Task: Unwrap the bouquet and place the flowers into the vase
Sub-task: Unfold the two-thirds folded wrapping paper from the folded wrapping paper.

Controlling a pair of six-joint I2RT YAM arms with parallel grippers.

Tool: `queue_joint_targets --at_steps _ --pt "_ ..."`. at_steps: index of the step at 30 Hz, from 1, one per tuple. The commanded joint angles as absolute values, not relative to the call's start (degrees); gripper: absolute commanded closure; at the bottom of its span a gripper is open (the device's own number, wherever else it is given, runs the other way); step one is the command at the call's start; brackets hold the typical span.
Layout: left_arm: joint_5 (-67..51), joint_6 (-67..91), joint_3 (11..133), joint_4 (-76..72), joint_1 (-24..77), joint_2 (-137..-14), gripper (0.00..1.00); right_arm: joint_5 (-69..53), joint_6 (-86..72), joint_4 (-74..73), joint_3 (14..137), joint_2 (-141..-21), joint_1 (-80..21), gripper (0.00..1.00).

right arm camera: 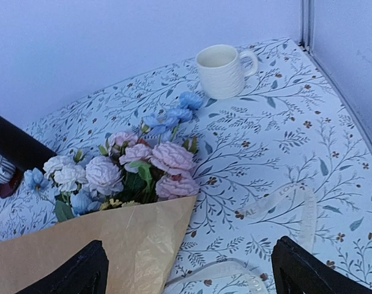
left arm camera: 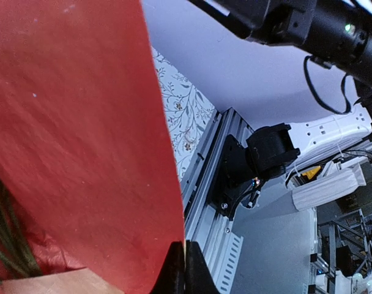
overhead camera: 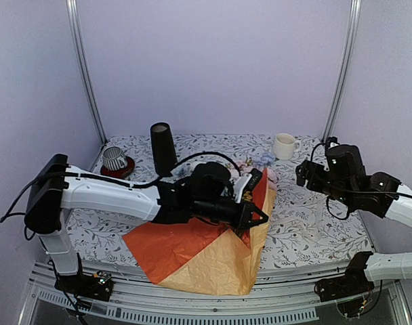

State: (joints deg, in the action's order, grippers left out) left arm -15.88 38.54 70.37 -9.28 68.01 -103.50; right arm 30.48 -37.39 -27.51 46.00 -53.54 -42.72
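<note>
The bouquet lies mid-table with its wrapping spread out: an orange inner sheet (overhead camera: pixel 172 245) over tan kraft paper (overhead camera: pixel 219 264). My left gripper (overhead camera: pixel 255 218) is shut on the right edge of the orange sheet (left arm camera: pixel 82 141), its black fingertips (left arm camera: pixel 174 269) pinching that edge and holding it off the table. Green stems (left arm camera: pixel 5 239) show under the sheet. The flowers (right arm camera: pixel 131 171), pink, white and blue, lie at the wide end of the tan paper (right arm camera: pixel 100 245). The black vase (overhead camera: pixel 162 147) stands upright behind the left arm. My right gripper (right arm camera: pixel 186 263) hangs open above the loose ribbon (right arm camera: pixel 284 208), holding nothing.
A white mug (overhead camera: pixel 284 145) stands at the back right. A striped cup on a red saucer (overhead camera: pixel 115 160) stands at the back left, next to the vase. The wrapping hangs over the table's front rail (overhead camera: pixel 213 301). The right arm's base (left arm camera: pixel 268 153) is at the front right corner.
</note>
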Motion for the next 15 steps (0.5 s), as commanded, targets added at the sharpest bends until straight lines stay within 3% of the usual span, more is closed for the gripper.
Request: queue_joint_targets --at_steps 1,7,15 --pt "-17.79 36.9 76.88 -8.13 70.65 -111.25 1.0 32.54 -36.14 -34.08 46.12 -48.68 -40.34 0.05" --pt "-20.57 37.18 85.1 -7.72 71.81 -121.13 0.99 30.29 -35.32 -36.6 48.38 -44.75 -40.27 0.03" --pt "-25.34 37.81 94.06 -7.56 73.07 -129.54 0.91 29.84 -33.96 -38.55 49.95 -45.15 -40.26 0.01"
